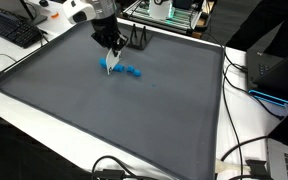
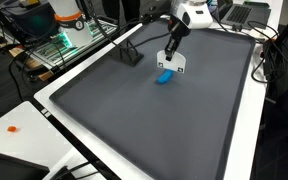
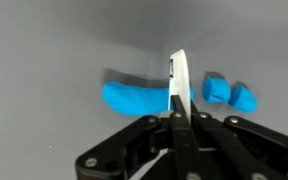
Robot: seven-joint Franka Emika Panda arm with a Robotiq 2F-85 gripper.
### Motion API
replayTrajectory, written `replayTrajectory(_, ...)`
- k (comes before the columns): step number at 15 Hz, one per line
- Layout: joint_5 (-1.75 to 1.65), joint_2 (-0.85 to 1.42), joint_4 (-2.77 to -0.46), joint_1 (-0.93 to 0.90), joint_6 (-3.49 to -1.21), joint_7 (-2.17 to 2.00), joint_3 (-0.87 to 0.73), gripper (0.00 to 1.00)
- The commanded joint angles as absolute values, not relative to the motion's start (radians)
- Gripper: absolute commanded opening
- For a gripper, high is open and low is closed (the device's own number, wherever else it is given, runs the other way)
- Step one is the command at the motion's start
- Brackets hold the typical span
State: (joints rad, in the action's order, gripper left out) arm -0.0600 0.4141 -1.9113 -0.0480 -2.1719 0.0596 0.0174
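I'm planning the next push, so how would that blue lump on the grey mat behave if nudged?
The blue lump looks soft like dough: two small pieces lie beside it near the white blade, so it would probably dent rather than slide. Its long, rounded shape makes rolling possible.

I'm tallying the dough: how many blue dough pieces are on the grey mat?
3. In the wrist view, a long roll lies left of the white blade in the gripper; a small chunk right of it; a second chunk farther right. The blade may hide more.
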Motion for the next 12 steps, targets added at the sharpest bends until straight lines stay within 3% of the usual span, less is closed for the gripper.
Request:
replayTrajectory(1,-0.077,0.43,-1.923,-0.042,-2.2,0.073,0.019,0.01)
replayTrajectory(12,-0.075,0.457,-1.932,-0.04,-2.213,0.074,0.018,0.01)
